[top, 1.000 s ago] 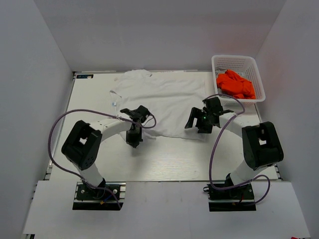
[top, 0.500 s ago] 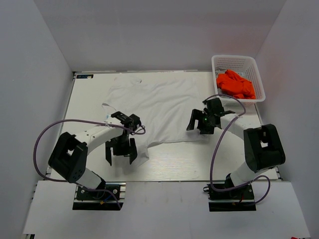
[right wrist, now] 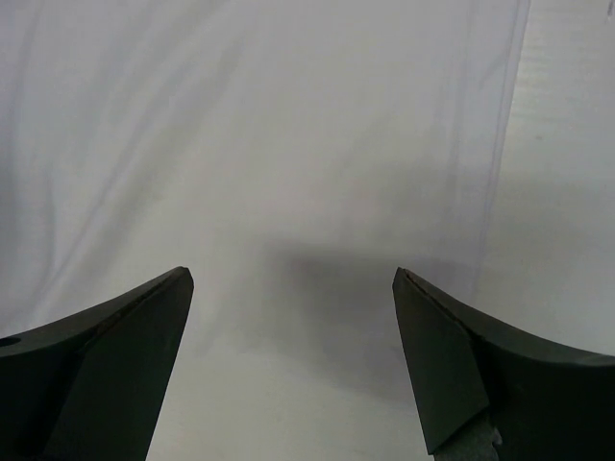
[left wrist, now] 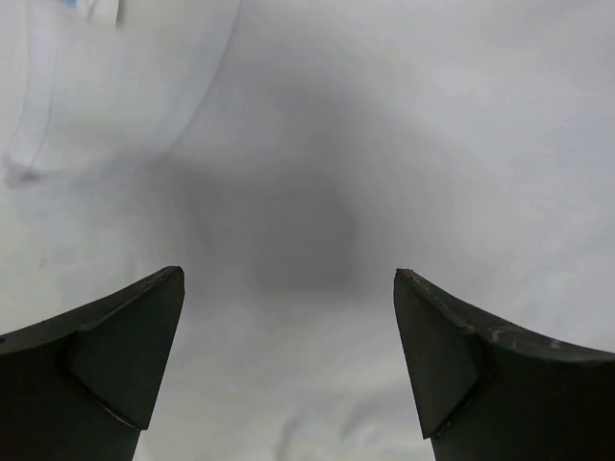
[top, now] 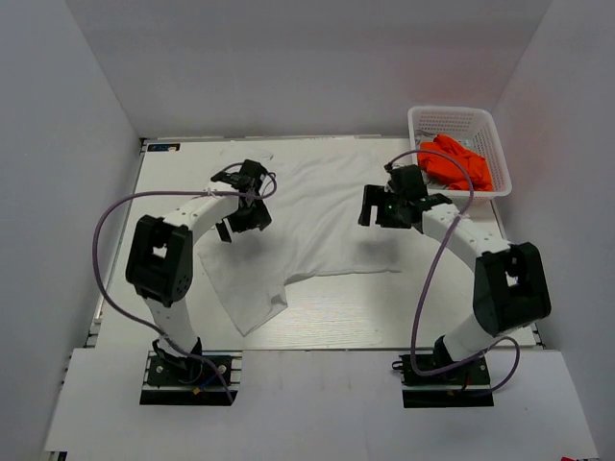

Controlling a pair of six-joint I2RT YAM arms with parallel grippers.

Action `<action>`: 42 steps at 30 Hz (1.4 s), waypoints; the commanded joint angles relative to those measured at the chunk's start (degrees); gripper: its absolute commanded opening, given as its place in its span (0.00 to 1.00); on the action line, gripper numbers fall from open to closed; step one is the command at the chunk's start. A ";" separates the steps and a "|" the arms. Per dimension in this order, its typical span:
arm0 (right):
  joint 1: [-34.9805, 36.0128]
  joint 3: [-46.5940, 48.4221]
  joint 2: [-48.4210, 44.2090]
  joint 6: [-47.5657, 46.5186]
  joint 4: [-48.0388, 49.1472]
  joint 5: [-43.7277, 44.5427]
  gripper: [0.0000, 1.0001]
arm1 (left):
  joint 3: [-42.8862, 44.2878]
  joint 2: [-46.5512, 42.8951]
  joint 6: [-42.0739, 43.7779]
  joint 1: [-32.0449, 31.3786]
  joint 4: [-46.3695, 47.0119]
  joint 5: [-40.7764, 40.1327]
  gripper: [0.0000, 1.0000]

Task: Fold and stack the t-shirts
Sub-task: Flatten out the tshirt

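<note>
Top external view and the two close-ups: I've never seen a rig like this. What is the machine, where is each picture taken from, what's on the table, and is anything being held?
These are two robot arms bolted at the near edge of a white table, each ending in a two-finger gripper. The wide picture comes from a fixed camera above and behind them. The two close-ups come from cameras on the wrists, so the dark wedges at the bottom are each gripper's own fingers. A plain white cloth t-shirt lies spread, somewhat rumpled, on the table. A bright orange t-shirt sits crumpled in a white plastic lattice basket at the far right corner. The left gripper and right gripper are both open over the white shirt, holding nothing.
</note>
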 commanded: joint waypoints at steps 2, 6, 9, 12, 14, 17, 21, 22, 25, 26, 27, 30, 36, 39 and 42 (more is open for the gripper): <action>0.88 5.87 6.07 -0.69 1.32 3.19 0.90 | 3.36 4.14 1.94 6.27 12.21 1.11 1.00; 0.62 7.20 11.69 1.16 1.24 3.80 0.90 | 6.62 9.50 4.58 9.61 15.65 3.04 1.00; 0.45 9.31 15.74 3.36 -1.57 6.87 0.90 | 10.39 13.55 5.81 10.94 16.88 4.37 1.00; 0.18 10.36 18.91 4.85 -2.63 7.67 0.90 | 15.40 19.96 7.92 12.52 16.88 5.69 1.00; -0.34 11.85 22.24 6.26 -3.16 8.46 0.90 | 20.30 25.22 9.24 14.09 15.58 6.31 1.00; -1.22 17.04 27.50 9.07 -7.98 11.97 0.90 | 28.12 30.51 11.25 15.59 13.11 6.31 1.00; -3.85 22.92 31.56 10.48 -11.59 14.17 0.90 | 35.61 36.14 16.79 16.91 13.71 8.58 1.00; -4.03 25.81 31.74 8.22 -11.68 13.30 0.90 | 39.72 37.46 20.02 16.91 13.72 11.38 1.00; -3.34 27.59 30.79 3.20 -9.94 11.03 0.90 | 40.55 36.69 23.11 16.91 15.63 15.08 1.00; -3.16 27.94 30.43 2.75 -9.67 10.49 0.90 | 40.55 35.81 24.44 16.91 16.17 16.84 1.00; -3.24 29.16 30.16 1.35 -9.40 9.26 0.90 | 40.55 34.84 25.23 16.91 16.18 19.03 1.00; -2.37 32.51 28.76 -0.85 -10.19 3.20 0.90 | 41.07 30.19 27.17 15.86 14.87 19.75 1.00; -0.17 24.82 17.27 0.19 -6.34 0.29 0.90 | 23.35 13.77 23.14 15.33 14.95 19.14 1.00; -0.52 14.78 9.99 4.22 -1.24 0.99 0.90 | 9.73 2.25 17.19 14.72 14.95 18.44 1.00; -0.52 4.76 3.13 8.62 3.77 1.34 0.90 | -4.42 -8.82 7.72 14.72 13.37 17.21 1.00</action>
